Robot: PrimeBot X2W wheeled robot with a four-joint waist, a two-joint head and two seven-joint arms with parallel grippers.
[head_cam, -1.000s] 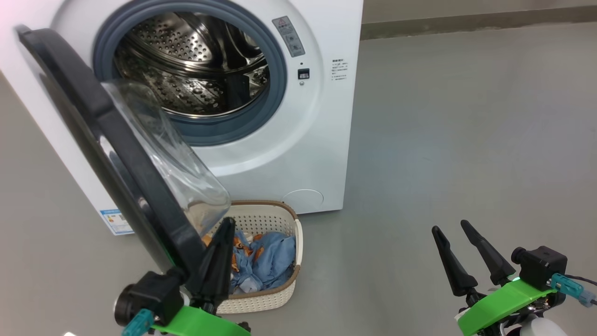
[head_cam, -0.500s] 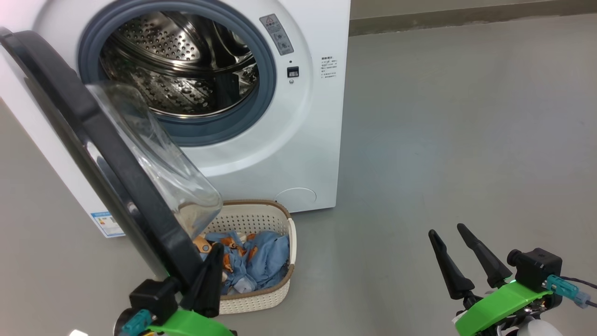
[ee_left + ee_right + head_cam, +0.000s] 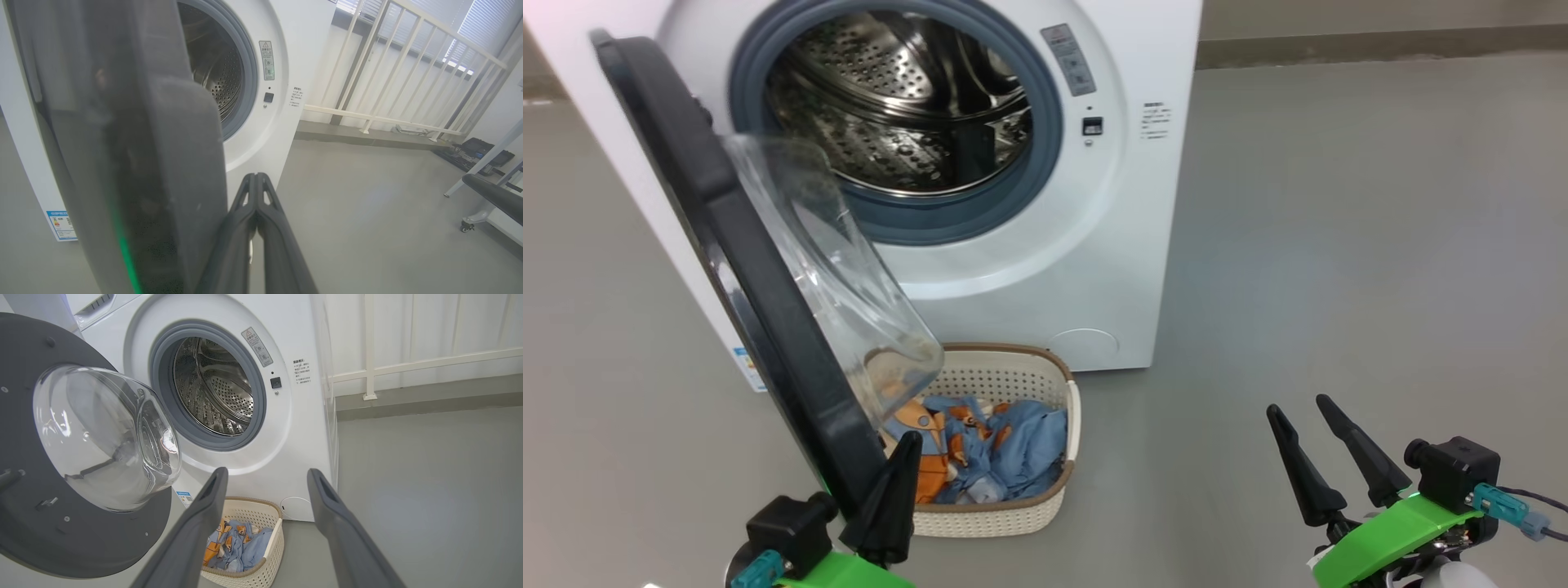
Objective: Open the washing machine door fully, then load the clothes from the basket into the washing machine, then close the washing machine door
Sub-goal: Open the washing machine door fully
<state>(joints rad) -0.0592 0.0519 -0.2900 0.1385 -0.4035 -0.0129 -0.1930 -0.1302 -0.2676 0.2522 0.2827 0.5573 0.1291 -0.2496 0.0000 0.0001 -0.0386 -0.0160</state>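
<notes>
Since a second ago the head camera has swung, shifting the whole scene right, and the left gripper reaches less far up the large round washing machine door with its glossy black rim and bulging clear glass bowl. That door stands nearly edge-on just left of this gripper, its rim running up and away toward the big white front-loading washing machine. Both dark fingers are pressed together, pinching nothing, beside the rim's glass side; whether they touch it I cannot tell. Swinging it wider looks like a leftward push. Just right sits the small cream perforated plastic basket of light blue, orange-printed clothes; well right, the right gripper hangs spread, empty.
</notes>
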